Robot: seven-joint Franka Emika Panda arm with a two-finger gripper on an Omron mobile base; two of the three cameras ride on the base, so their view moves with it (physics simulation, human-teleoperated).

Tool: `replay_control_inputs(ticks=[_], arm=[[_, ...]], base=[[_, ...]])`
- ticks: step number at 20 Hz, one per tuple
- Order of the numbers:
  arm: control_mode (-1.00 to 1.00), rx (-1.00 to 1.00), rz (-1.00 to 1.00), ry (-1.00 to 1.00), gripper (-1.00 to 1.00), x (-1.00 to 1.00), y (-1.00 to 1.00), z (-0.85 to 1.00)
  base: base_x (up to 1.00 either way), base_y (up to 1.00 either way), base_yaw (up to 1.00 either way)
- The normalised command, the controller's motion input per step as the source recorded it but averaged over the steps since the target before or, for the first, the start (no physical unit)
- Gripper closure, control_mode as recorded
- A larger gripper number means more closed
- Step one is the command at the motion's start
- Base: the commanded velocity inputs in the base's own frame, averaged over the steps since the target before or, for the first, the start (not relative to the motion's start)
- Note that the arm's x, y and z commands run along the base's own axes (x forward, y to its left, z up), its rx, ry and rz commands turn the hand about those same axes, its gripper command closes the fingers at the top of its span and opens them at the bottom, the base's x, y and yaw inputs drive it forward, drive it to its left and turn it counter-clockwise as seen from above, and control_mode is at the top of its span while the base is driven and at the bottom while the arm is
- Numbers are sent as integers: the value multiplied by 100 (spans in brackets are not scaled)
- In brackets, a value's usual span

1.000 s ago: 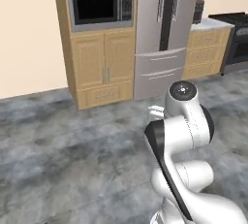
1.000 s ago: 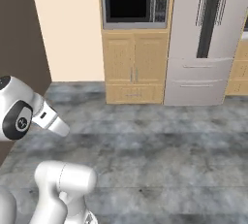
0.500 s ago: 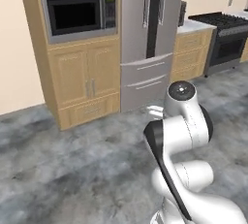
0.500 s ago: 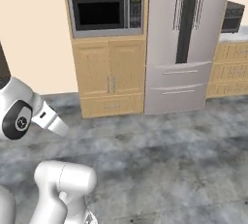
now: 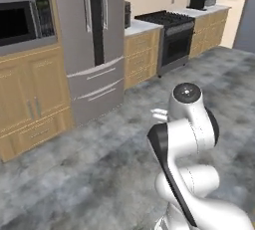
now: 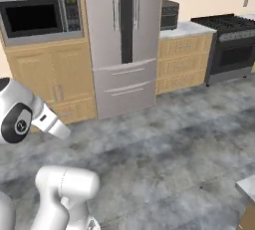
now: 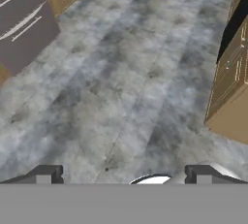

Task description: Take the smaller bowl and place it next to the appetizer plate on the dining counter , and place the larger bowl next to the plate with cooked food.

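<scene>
The robot is standing on a grey floor (image 5: 99, 174) with a mottled, stone-like pattern of dark and pale patches, running through an open kitchen. Against the far wall a tall steel refrigerator (image 5: 94, 50) is facing the room, with two upper doors, long vertical handles and two drawers below. To its left a black microwave (image 5: 22, 22) is sitting built into light wooden cabinets (image 5: 30, 104) with framed panel doors. To the right of the refrigerator, wooden drawers (image 6: 182, 64) are carrying a pale tabletop (image 6: 182, 27), and a dark toaster oven (image 6: 169, 14) is standing on it. Further right a black stove (image 5: 172, 37) with a dark oven door is standing, and behind it a cream wall. In the left base view more wooden cabinets are continuing past the stove, with a small dark appliance (image 5: 199, 0) on top; I cannot tell what it is.

The white arm is folded upright, smooth and rounded, with dark joints.

In the hand view the hand (image 7: 123, 174) is looking down along the floor; its two dark finger tips (image 7: 46, 173) are standing far apart, so it is open and gripping nothing. A wooden cabinet side (image 7: 232, 77) is rising at the right of that view.

In these pictures I cannot see the bowls, the plates or the dining counter, so I cannot tell where they are or which way they are pointing.
</scene>
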Motion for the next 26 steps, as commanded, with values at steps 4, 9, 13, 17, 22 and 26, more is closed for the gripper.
replay_control_inputs(ticks=[4, 9, 13, 17, 22, 26], arm=[[100, 0, 0, 0, -100, 0, 0, 0], [100, 0, 0, 0, -100, 0, 0, 0], [100, 0, 0, 0, -100, 0, 0, 0], [100, 0, 0, 0, -100, 0, 0, 0], [100, 0, 0, 0, -100, 0, 0, 0], [100, 0, 0, 0, -100, 0, 0, 0]], base=[[26, -2, -63], [66, 18, -59], [100, 74, -37], [100, 95, -30], [100, 88, -29], [100, 21, -24]])
